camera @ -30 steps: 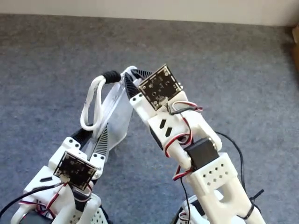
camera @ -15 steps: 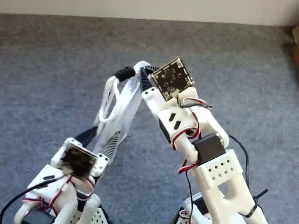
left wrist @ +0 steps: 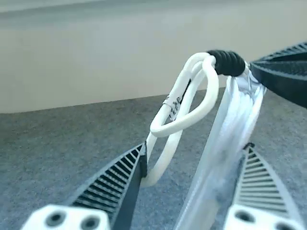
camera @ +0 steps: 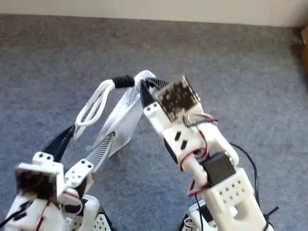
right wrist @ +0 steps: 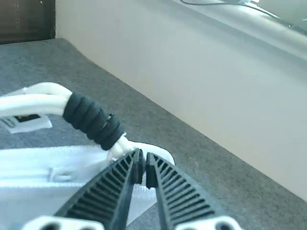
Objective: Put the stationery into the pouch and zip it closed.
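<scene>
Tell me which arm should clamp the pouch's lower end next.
Left, probably. The left gripper is open with the pouch by its right-hand finger, so it must move before it closes. The right gripper is shut on the pouch's top end by the cord loop, holding it up.

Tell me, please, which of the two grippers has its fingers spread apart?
The left gripper: its fingers stand wide apart, while the right gripper is pinched shut on the pouch.

1. We see a grey short-pile carpet surface (camera: 53, 62) carrying everything.
2. A pale cream wall band (camera: 144, 8) borders its far side.
3. By that band's right end we find a brown wooden object (camera: 305, 48) at the carpet's edge.
</scene>
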You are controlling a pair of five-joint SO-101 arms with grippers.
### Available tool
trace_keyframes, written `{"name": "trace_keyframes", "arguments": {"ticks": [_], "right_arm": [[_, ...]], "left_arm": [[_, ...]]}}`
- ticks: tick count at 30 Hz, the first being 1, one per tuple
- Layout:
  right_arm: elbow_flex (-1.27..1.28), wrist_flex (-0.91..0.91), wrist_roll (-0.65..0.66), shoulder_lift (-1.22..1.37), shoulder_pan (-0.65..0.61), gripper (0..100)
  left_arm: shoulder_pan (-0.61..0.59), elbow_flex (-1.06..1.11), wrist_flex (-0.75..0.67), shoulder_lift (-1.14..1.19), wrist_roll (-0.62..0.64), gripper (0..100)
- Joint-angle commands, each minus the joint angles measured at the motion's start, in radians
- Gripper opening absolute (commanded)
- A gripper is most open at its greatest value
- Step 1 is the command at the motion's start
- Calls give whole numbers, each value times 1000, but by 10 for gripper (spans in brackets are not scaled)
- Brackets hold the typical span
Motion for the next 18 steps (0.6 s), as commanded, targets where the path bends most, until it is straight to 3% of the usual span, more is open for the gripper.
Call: {"name": "trace_keyframes", "arguments": {"ticks": [1, 5, 13, 18], "right_arm": [[38, 8, -3, -97, -39, 5], [62, 35, -2, -156, -88, 5], [68, 70, -2, -162, -176, 5], [67, 77, -2, -165, -177, 5]], "left_arm": [[-53, -108, 18, -8, 46, 288], [-127, -68, 11, -8, 57, 289], [-134, -47, -66, -8, 213, 338], [-128, -88, -32, -10, 135, 337]]}}
